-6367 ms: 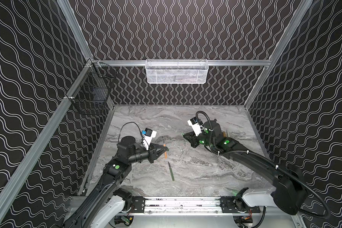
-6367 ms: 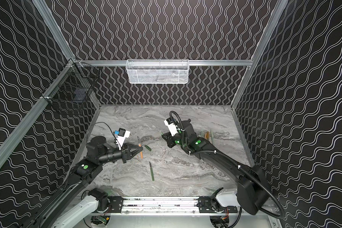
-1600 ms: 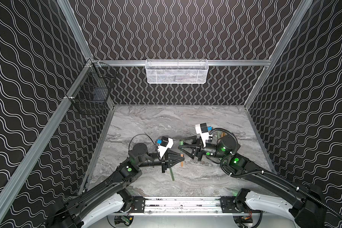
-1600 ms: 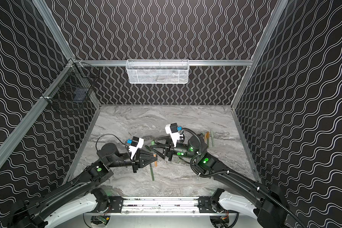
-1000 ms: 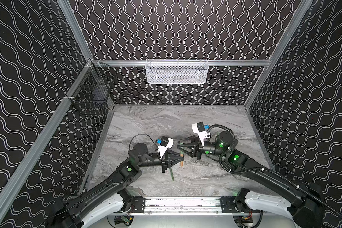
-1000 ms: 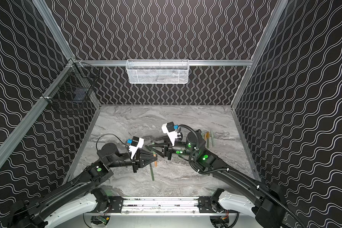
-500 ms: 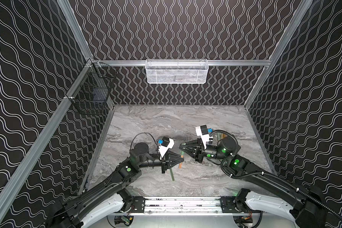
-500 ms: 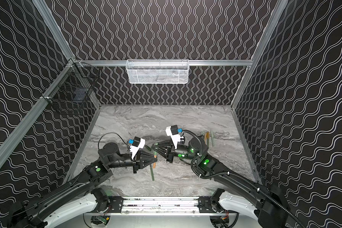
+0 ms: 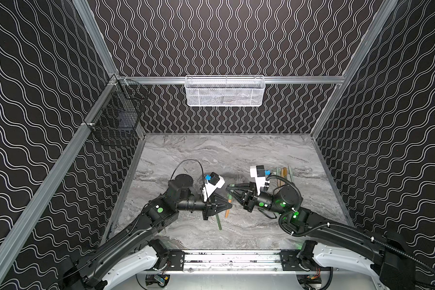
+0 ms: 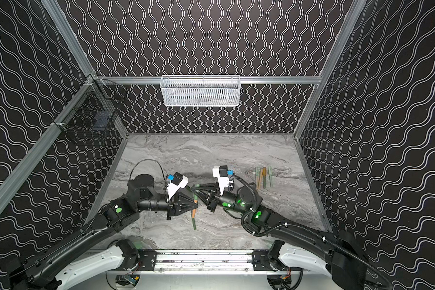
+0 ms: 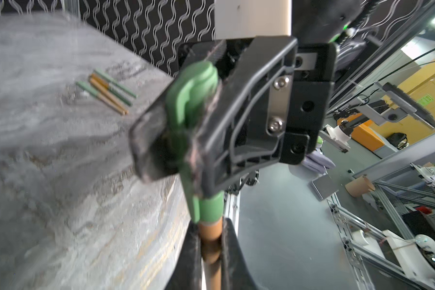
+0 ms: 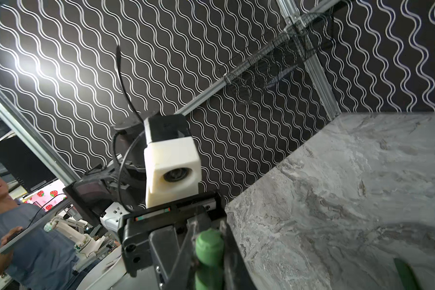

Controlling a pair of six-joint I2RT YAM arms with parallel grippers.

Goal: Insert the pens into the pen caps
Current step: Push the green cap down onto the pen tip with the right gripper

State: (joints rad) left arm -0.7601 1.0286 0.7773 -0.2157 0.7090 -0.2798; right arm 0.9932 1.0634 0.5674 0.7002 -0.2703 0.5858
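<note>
Gripping orange pen [image 11: 209, 239], left pincer [image 9: 229, 206], right pincer [image 9: 229, 190] clamping green cap [image 12: 209, 253], seemingly joined.

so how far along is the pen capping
Four green and orange pens lie in a row on the right of the grey marble table, apparently finished. In hand: the left gripper is shut on a tan pen, and the right gripper holds a green cap over its end. Left, it seems: one dark green pen lying near the grippers; a loose dark green cap shows too.
</note>
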